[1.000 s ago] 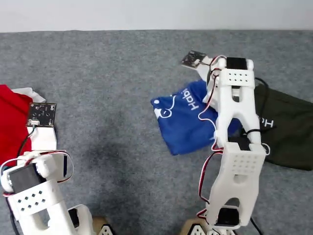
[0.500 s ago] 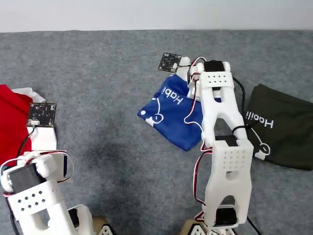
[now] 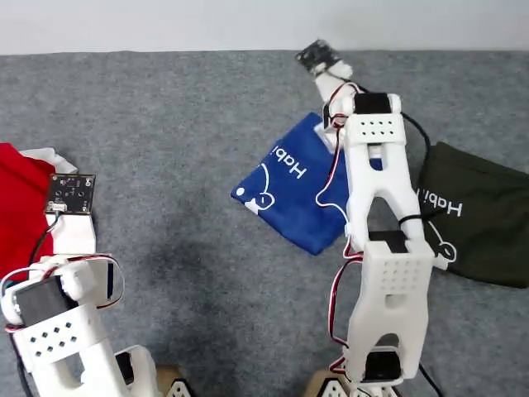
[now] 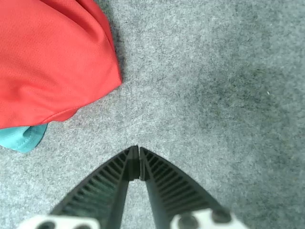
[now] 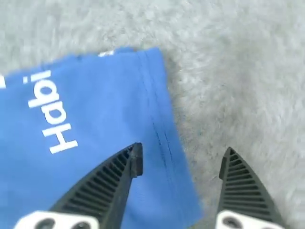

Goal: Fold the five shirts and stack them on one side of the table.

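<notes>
The grey desk (image 3: 165,116) is carrying three shirts that are showing clearly from above. The right arm (image 3: 388,248) is stretching from the near edge toward the far edge, crossing over the gap between two of them. A dark olive shirt (image 3: 483,219) is lying folded at the right edge, with white print facing up. A blue shirt (image 3: 285,194) is lying folded just right of the desk's middle, turned at an angle, with white lettering and a small drawing on top; the arm is hiding whether it is touching the olive one. A red shirt (image 3: 18,207) is lying bunched at the left edge, well apart from the other two. The left arm (image 3: 66,322) is sitting at the near left corner, just beside the red shirt. The right hand (image 5: 183,161) is hanging over the far corner of the blue shirt with its jaws spread wide apart, one finger (image 5: 119,179) over the blue cloth and the other over bare grey desk, gripping nothing. The left hand (image 4: 138,157) is pointing at bare desk beside the red shirt with its jaws pressed together and nothing between them. A white cloth (image 3: 45,157) is touching the red shirt's far side, and a bit of teal cloth (image 4: 21,137) is peeking out from under the red shirt's edge.
</notes>
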### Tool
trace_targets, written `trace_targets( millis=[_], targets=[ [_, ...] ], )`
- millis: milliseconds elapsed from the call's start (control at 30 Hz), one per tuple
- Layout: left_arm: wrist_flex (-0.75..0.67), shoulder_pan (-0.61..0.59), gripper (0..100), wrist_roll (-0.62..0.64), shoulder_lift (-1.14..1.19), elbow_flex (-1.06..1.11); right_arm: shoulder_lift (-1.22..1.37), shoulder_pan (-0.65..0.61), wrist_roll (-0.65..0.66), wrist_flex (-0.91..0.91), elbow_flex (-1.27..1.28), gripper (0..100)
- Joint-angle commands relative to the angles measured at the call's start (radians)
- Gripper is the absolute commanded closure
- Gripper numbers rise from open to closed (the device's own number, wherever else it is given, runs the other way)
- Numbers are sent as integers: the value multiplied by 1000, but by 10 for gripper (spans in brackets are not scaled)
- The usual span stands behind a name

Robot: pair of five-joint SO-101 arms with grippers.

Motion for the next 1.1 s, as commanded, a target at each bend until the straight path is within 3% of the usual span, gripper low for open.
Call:
trace_targets(
  millis=[0, 433, 600, 800, 1067],
  targets=[
    [11, -5, 995, -9, -11, -12, -119, 7, -158, 58, -63, 731],
    [11, -8, 995, -9, -11, -12, -266, -33, -470, 417, -63, 731],
    [11, -8, 995, -9, -11, -12, -269, -70, -675, 547, -63, 730],
    [11, -8, 995, -9, -11, -12, -176, -97, -1013, 492, -58, 729],
    [11, -8, 995, -9, -11, -12, -5, -102, -1094, 406, -63, 697]
  ],
)
